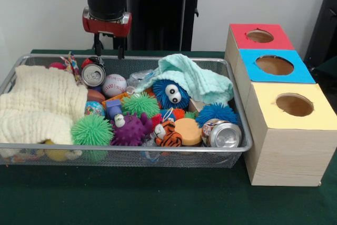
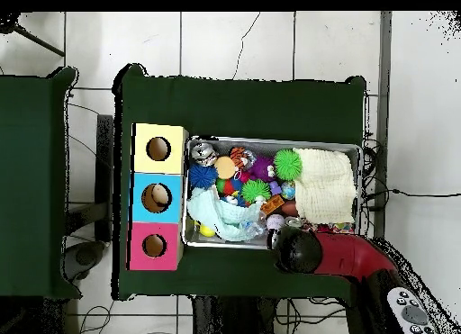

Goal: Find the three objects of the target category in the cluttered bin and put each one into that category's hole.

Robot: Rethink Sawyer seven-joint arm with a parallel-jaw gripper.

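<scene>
on the green tabletop [image 1: 158,198], a long silver wire bin [image 1: 126,154] packed with toys and cloths, lying just beside a row of three wooden boxes. nearest the camera in the front view, the yellow-topped box [image 1: 292,114]; behind it the blue-topped box [image 1: 274,67]; farthest back the red-topped box [image 1: 259,36]; each with one round hole in its top. above the bin's far left corner, the red and black arm with its gripper [image 1: 108,46] hanging over a drink can [image 1: 93,74], two thin dark fingers [image 1: 97,43] pointing down and set apart, nothing between them, tips just above the can. beside that can a white baseball [image 1: 114,84]. along the bin's left end a cream knitted cloth [image 1: 39,106], draped over whatever lies under it. toward the right a mint green cloth [image 1: 195,80] heaped partly over a blue fuzzy toy with big eyes [image 1: 171,94]. in the middle a green spiky ball [image 1: 141,104], a purple spiky ball [image 1: 131,129], a second green spiky ball [image 1: 92,129] at the near wall, a blue spiky ball [image 1: 217,112], a striped tiger toy [image 1: 167,135] and an orange disc [image 1: 188,130]. at the near right corner a second drink can [image 1: 221,134] on its side, touching the orange disc. from overhead, the same bin [image 2: 270,142] between the boxes and the arm's dark wrist [image 2: 297,249].
</scene>
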